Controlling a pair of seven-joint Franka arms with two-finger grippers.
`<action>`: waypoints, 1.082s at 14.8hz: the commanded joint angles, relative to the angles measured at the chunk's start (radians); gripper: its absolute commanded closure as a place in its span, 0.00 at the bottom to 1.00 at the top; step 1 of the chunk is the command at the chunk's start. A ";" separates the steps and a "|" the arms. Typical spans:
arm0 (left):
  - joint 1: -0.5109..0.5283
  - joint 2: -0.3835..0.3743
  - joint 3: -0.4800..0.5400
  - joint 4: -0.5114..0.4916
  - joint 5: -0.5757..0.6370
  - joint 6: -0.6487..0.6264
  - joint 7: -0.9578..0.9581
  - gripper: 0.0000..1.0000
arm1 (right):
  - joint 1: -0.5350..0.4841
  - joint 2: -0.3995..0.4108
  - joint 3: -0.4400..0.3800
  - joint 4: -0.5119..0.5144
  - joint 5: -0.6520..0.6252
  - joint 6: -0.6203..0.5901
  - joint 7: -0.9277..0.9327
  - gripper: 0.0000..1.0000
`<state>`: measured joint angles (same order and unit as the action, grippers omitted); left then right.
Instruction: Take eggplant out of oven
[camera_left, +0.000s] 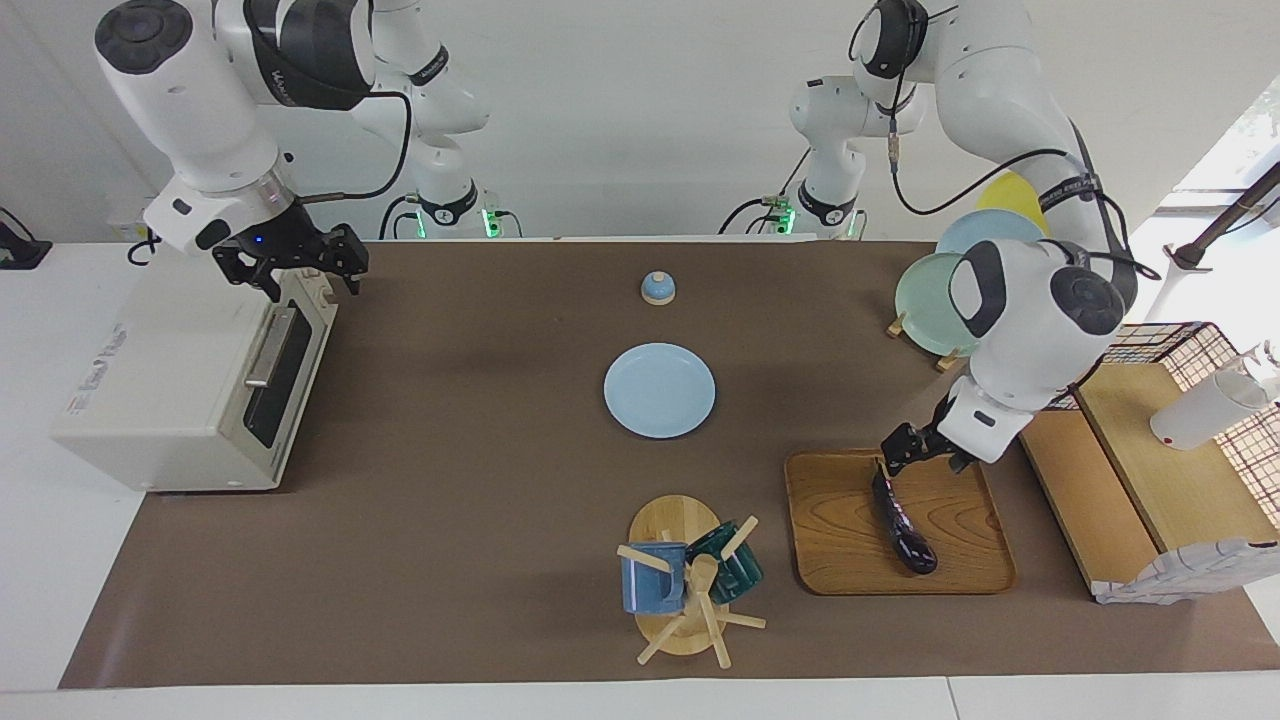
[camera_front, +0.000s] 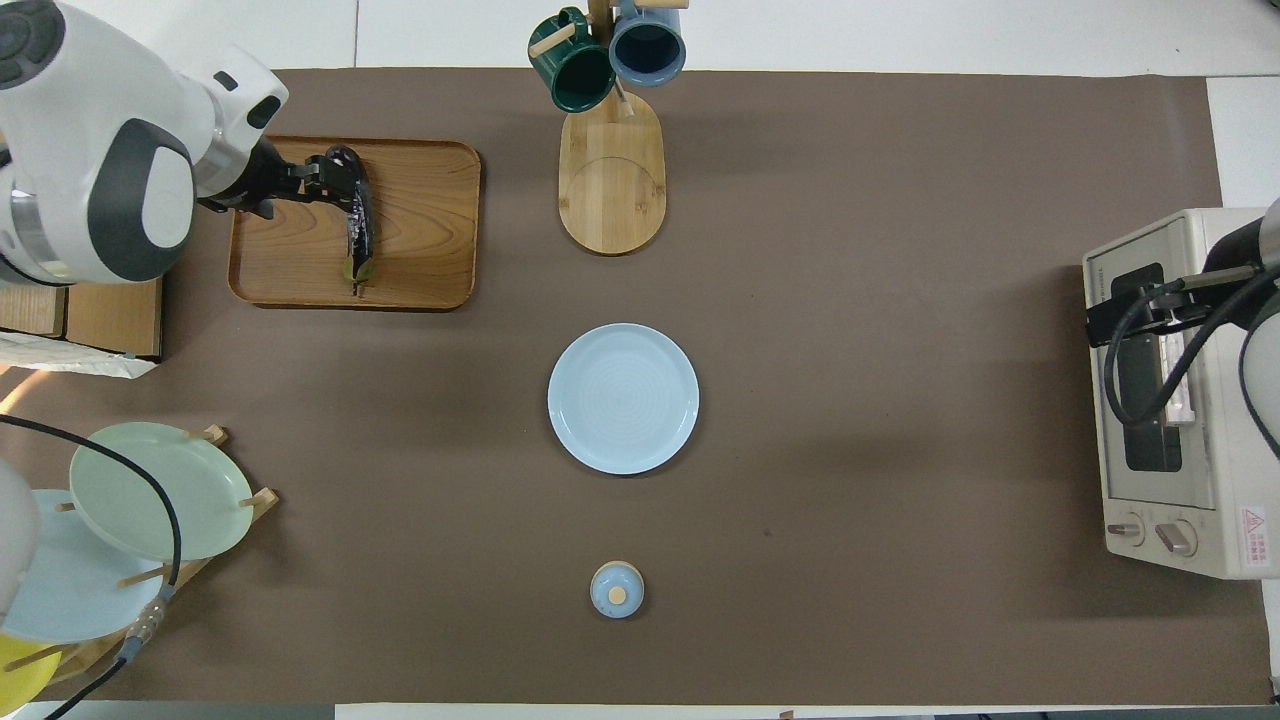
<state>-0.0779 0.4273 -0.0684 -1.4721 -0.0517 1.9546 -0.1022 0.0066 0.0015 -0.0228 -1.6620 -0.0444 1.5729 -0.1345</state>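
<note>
On the wooden tray (camera_left: 960, 560) at the left arm's end of the worktop (camera_left: 480, 560), facing view: the eggplant (camera_left: 901, 528) lies flat, out of the oven (camera_left: 180, 390), whose door looks shut. Left pincer (camera_left: 918, 447) hangs just above the eggplant's end nearer the robots, jaws apart, nothing in them. Right pincer (camera_left: 290, 262) sits over the oven's top edge by the door, spread wide, empty; that arm waits.

My read: this is the retreat after the drop. Lift the left pincer straight up first, then swing back, so a finger doesn't clip the eggplant and roll it. The glossy skin will probably slide easily on wood. Watch the forearm near the plate rack (camera_left: 945, 290) on the way back.

Overhead view: eggplant (camera_front: 357, 225) runs along the tray (camera_front: 430, 190), the stem end toward the robots and close to the tray rim. Left pincer (camera_front: 300, 180) is at the eggplant's thick end, overlapping the tray's edge; contact can't be judged from this angle. Right pincer (camera_front: 1135, 315) is over the oven (camera_front: 1150, 500) glass. Blue plate (camera_front: 623, 398) mid-worktop stays out of the path.
</note>
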 joint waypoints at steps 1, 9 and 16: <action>0.023 -0.123 -0.005 -0.034 0.018 -0.100 -0.002 0.00 | -0.010 0.005 0.001 0.031 0.031 -0.027 0.010 0.00; 0.041 -0.378 -0.005 -0.068 0.019 -0.405 0.007 0.00 | -0.042 0.002 0.001 0.028 0.026 -0.014 0.009 0.00; 0.056 -0.493 -0.016 -0.211 0.021 -0.434 0.009 0.00 | -0.033 -0.014 0.009 0.030 0.026 -0.013 0.010 0.00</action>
<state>-0.0440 -0.0274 -0.0713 -1.6421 -0.0512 1.5339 -0.1022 -0.0193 -0.0042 -0.0193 -1.6415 -0.0444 1.5719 -0.1329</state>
